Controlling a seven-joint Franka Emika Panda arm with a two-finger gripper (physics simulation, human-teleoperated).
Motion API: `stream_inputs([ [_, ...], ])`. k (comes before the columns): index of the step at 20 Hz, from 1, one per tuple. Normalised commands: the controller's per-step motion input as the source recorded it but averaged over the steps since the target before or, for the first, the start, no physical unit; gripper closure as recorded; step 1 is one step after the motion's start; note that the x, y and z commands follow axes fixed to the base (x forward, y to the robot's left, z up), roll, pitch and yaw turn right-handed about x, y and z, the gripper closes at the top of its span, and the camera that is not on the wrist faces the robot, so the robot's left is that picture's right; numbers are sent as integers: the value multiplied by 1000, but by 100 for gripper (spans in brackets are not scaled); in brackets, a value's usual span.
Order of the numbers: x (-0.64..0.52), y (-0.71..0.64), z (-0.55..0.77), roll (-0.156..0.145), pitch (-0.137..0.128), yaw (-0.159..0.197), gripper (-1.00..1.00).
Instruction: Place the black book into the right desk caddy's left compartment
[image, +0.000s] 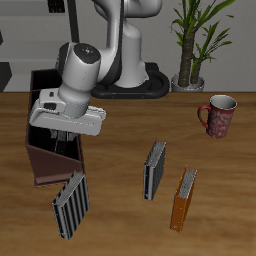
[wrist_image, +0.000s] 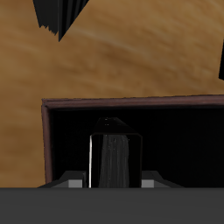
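Note:
My gripper (image: 60, 128) hangs over the right desk caddy (image: 42, 160), a long dark reddish-brown open box near the table's edge. It is shut on the black book (image: 62, 138), held upright and reaching down into the caddy's section nearer the table's front edge. In the wrist view the gripper (wrist_image: 116, 179) holds the thin black book (wrist_image: 116, 150) between its jaws. The book stands inside the dark compartment framed by the caddy's wall (wrist_image: 131, 103). I cannot tell whether the book's lower edge touches the caddy's floor.
A grey-and-black striped book (image: 70, 205) stands just in front of the caddy and shows in the wrist view (wrist_image: 61, 16). Another striped book (image: 155, 168) and an orange-brown book (image: 183, 198) stand mid-table. A red mug (image: 218, 115) and a potted plant (image: 195, 45) are farther back.

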Motion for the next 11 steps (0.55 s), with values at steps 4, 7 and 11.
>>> stream_inputs([
  [4,-31,41,18,12,33,-3,-100],
  [7,-154,133,111,8,-17,-4,-100],
  [11,-168,232,121,32,-9,8,-100],
])
